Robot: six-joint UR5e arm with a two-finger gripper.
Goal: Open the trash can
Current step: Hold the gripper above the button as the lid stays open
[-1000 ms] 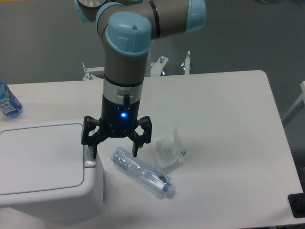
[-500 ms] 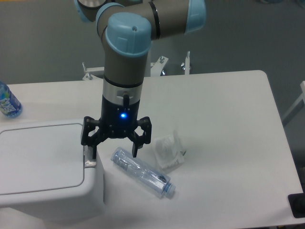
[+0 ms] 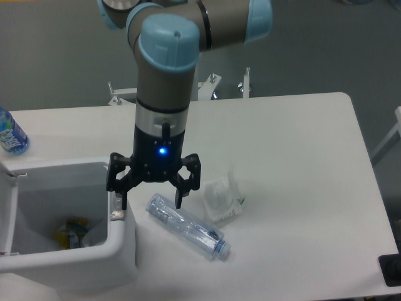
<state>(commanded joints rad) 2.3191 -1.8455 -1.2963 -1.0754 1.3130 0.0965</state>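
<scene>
Camera view: the gripper (image 3: 150, 202) hangs wide, holding nothing, one finger (image 3: 116, 199) down at the latch on the bin's (image 3: 122, 251) right rim, likely pressing it; the bin at table's left stands open.

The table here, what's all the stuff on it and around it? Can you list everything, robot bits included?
trash can: one, white, left front of table, lid swung open, yellowish rubbish inside
latch button: one, grey, on the bin's right rim
clear plastic bottle: one, lying on its side, blue cap, right of the bin
crumpled clear plastic packaging: one, right of the lying bottle
blue-labelled bottle: one, far left edge, partly cut off
table: one, white
robot arm: one, grey with light blue caps
claw: one, black, fingers spread, left finger at the latch button
</scene>
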